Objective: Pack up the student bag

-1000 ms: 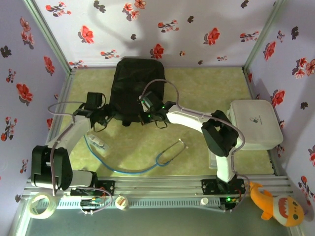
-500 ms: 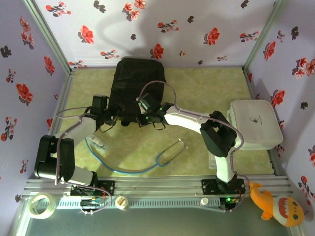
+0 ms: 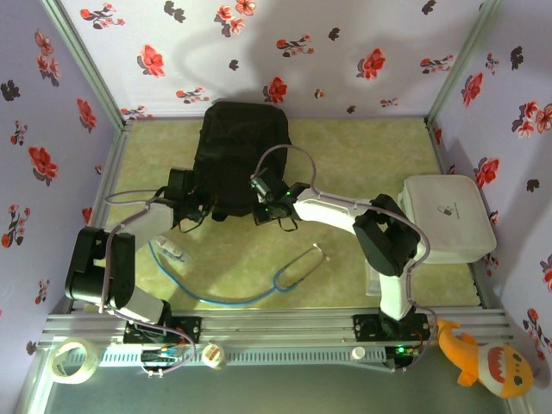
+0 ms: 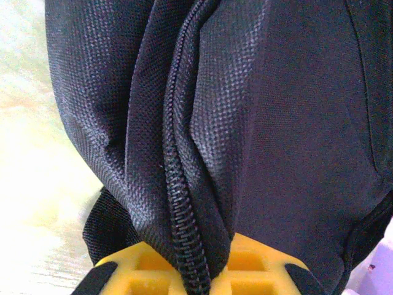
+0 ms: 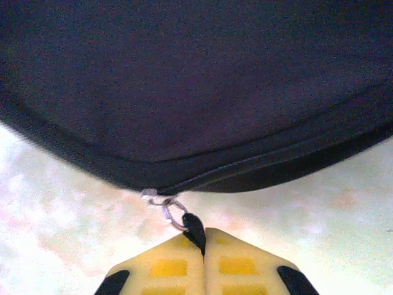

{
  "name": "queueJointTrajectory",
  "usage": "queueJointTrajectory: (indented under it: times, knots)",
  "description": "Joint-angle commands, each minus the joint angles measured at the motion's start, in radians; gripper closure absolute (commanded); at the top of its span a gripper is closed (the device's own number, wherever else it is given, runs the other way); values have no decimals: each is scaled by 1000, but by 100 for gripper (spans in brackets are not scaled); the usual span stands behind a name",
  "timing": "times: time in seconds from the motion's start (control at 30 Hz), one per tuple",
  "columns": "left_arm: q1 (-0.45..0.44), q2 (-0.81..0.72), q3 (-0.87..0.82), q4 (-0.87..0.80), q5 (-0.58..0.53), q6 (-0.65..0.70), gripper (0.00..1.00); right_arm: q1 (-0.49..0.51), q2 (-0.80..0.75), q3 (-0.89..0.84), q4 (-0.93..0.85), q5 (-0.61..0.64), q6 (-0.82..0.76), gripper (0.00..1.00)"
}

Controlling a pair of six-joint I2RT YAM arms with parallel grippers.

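Two tools are apparently unzipping the student bag (image 3: 241, 142) just ahead: left tool (image 4: 196, 273) clamped on its zip seam (image 4: 177, 203), right tool (image 5: 204, 255) pinching the zip pull (image 5: 194, 227), next probably needing a steady draw.

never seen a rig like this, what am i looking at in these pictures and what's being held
Two robot arms are bolted at the near edge of a table, each ending in a two-finger claw. The wide picture is from a camera above and behind them. The close-ups are from cameras on the wrists, so the yellow fingers at the bottom are each claw's own. On the table lie a black bag, a stethoscope and a white case. The left claw is shut on the bag's zip seam; the right claw is shut on its zip pull.
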Motion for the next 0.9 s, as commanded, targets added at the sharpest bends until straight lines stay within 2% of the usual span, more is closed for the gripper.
queueJointTrajectory:
  times: [0.0, 0.13, 0.27, 0.33, 0.5, 0.6, 0.73, 0.87]
  knots:
    - [13, -22, 13, -57, -61, 41, 99, -76, -40, -13, -94, 121, 7, 100]
    - [13, -26, 7, -76, -48, 70, 99, -131, -6, 34, -110, 132, 10, 100]
    - [12, -25, 24, -112, -10, 142, 98, -137, 14, 87, -127, 103, -24, 100]
    - [11, -36, 44, -162, -2, 194, 92, -137, 4, 84, -113, 53, -38, 100]
    - [-1, -132, 96, -344, -2, 388, 61, -137, -42, 6, -45, -74, -46, 100]
    - [-22, -171, 162, -460, 24, 525, 51, -137, -58, -34, -20, -104, -37, 100]
    - [-65, -143, 262, -533, 71, 657, 45, -141, -69, -63, 5, -128, -23, 100]
    - [-118, -39, 364, -526, 119, 731, 42, -156, -85, -101, 51, -158, 9, 100]
